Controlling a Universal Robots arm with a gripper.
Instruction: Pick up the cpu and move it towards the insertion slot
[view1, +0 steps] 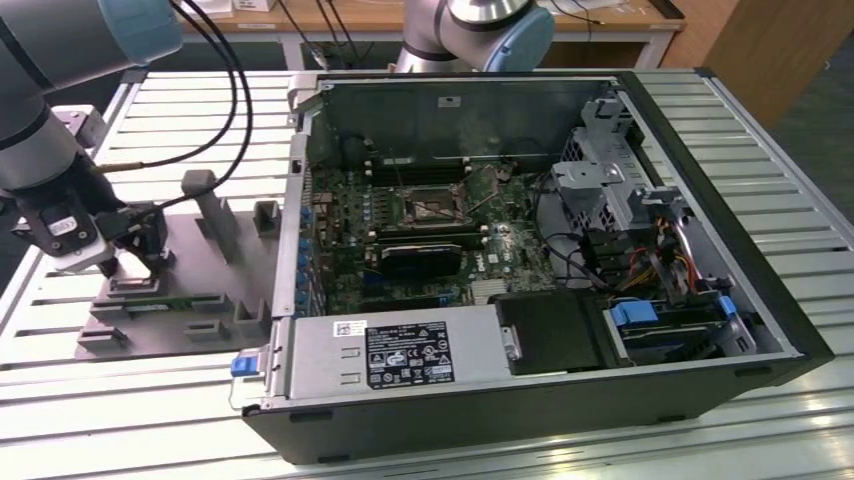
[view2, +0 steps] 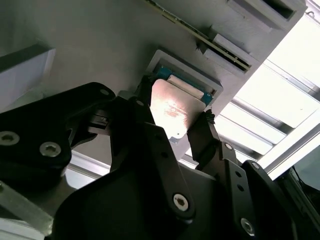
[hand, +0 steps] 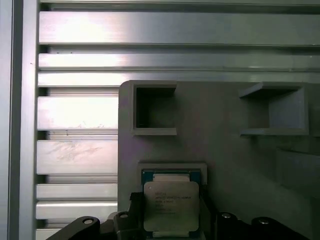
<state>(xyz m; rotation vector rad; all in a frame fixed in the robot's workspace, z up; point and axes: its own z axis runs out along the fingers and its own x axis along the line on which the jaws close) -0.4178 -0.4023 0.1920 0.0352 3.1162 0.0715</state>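
- On the exterior view's left, my pincer (view1: 134, 262) is hanging low over a grey fixture plate (view1: 174, 335), which is lying on the slatted metal table (view1: 120, 400).
- I am gripping the cpu (hand: 171, 205). My two black fingers (view2: 147, 125) are pressing against two opposite edges of it, and the jaws are narrowed to just its width.
- The cpu is sitting at a square nest (hand: 172, 166) in the fixture plate. I cannot tell whether it is resting in the nest or raised off it.
- It is showing as a small flat square chip with a matte silvery lid carrying faint print. A blue-green strip is peeking out along one edge.
- Further to the exterior view's right, an open computer case (view1: 747, 250) is lying on its side on the table. The insertion slot (view1: 430, 207), a silvery frame round a dark centre, is sitting on the board inside, well apart from the cpu.
- The first wrist view is looking straight down the lid and is also taking in two square pockets (hand: 155, 112) in the plate, with the table's slats beside them.
- The second wrist view is catching the lid at a slant with a bright glare on it, and a long thin strip (view2: 200, 35) in the plate beyond the nest.
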